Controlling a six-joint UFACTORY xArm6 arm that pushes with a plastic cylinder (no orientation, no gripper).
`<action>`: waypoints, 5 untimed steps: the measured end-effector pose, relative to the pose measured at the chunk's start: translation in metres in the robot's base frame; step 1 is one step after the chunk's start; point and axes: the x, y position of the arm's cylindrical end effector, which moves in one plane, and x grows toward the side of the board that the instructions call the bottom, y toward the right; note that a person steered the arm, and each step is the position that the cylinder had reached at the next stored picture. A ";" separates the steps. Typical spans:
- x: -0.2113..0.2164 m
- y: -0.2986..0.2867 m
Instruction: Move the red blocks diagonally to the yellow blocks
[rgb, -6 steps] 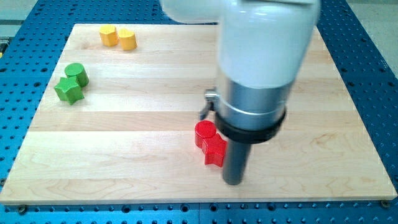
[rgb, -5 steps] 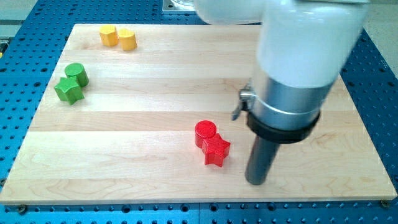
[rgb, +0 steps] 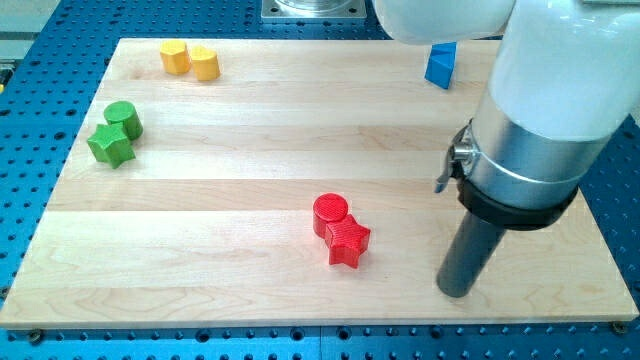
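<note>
Judging from the layout, the task was barely begun. Two red blocks, a red cylinder (rgb: 331, 211) touching a red star (rgb: 347, 241), sat at lower centre, well apart from two yellow blocks (rgb: 190, 59) at upper left. The rod's tip (rgb: 456, 292), jawless, stood right of them. Two green blocks (rgb: 115, 133) and two blue blocks (rgb: 440, 65) remained on the wooden board (rgb: 250, 140).

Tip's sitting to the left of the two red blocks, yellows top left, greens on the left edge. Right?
Not quite. The camera view shows my tip to the view's right of the red cylinder and red star, clear of both. The yellow blocks at top left and green blocks at the left edge are as you say.
</note>
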 end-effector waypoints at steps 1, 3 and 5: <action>-0.020 0.003; -0.023 -0.103; -0.032 -0.196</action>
